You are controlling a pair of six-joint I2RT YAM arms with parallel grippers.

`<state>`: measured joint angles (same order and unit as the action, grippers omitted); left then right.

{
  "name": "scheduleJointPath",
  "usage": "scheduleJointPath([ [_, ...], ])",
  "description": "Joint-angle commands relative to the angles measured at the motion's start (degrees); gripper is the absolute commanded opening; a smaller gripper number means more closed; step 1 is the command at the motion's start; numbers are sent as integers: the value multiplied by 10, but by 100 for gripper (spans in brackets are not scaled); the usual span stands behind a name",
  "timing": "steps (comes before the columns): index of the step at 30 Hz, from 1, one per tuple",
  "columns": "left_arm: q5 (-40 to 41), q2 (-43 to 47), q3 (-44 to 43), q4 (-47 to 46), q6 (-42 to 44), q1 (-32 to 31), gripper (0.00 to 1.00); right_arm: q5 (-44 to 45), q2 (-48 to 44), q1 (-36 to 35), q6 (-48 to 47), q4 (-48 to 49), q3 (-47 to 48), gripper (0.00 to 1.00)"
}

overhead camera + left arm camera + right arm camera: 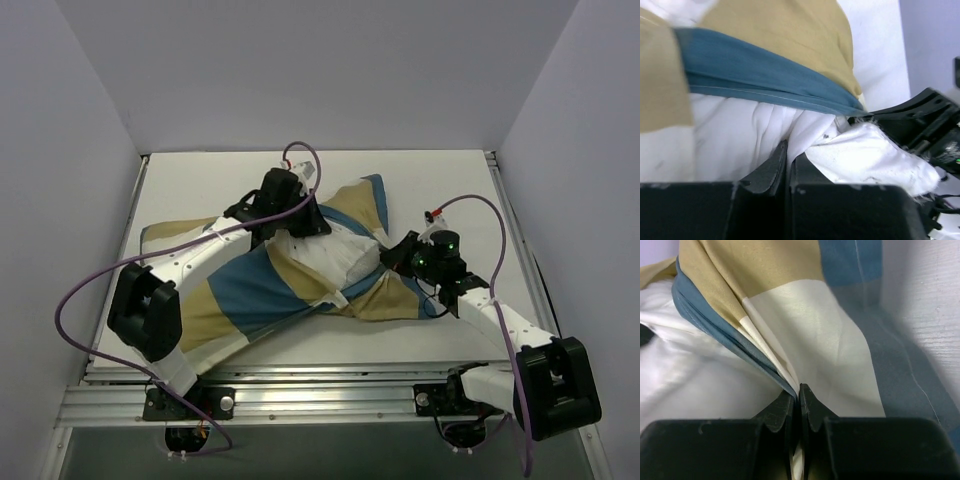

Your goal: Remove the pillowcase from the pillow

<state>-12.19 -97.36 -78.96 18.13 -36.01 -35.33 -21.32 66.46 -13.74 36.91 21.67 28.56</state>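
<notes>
Pillowcase [805, 330] fold inside right claw [800, 392]

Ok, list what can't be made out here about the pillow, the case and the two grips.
Top view: the pillowcase covers most of the pillow; how much is inside is hidden.
Top view: the left gripper hides its own fingertips under its body.
Left wrist: the frayed white patch at right hides part of the right gripper.
Right wrist: the right gripper hides how deep the pinched fold sits.

White table [440, 175], pale lavender walls [320, 70], even light.
</notes>
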Motion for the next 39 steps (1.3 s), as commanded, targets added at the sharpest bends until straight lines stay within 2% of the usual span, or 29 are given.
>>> scheduleJointPath([
  [1, 88, 81, -18, 11, 16, 112, 2, 126, 10, 67, -18, -97, -44, 0],
  [4, 51, 89, -26, 25, 30, 125, 2, 111, 22, 75, -14, -73, -54, 0],
  [8, -41, 88, -30, 36, 68, 121, 2, 82, 45, 77, -24, -51, -48, 0],
  [9, -84, 89, -26, 36, 84, 112, 2, 74, 49, 76, -30, -51, -45, 0],
  [11, -119, 89, -24, 52, 107, 94, 2, 68, 55, 74, -37, -58, -26, 0],
  [12, -131, 88, -29, 64, 142, 64, 2, 66, 55, 74, -41, -64, -18, 0],
  [14, -115, 88, -30, 111, 177, 31, 2, 59, 47, 69, -66, -100, 15, 3],
  [17, -71, 101, 5, 121, 211, -7, 2, 63, 15, 48, -104, -163, 69, 21],
  [18, -68, 106, 37, 112, 206, -7, 2, 68, -7, 39, -113, -194, 83, 33],
  [21, -55, 125, 72, 87, 205, -13, 2, 100, -36, -14, -140, -234, 144, 50],
  [23, -46, 138, 92, 74, 211, -29, 2, 109, -40, -42, -149, -257, 185, 58],
  [27, -42, 153, 108, 51, 232, -61, 2, 103, -31, -58, -167, -268, 235, 64],
  [32, -9, 151, 114, 52, 248, -90, 2, 105, -7, -82, -195, -271, 288, 65],
  [39, 3, 160, 134, 31, 242, -95, 2, 142, 67, -169, -234, -250, 317, 66],
])
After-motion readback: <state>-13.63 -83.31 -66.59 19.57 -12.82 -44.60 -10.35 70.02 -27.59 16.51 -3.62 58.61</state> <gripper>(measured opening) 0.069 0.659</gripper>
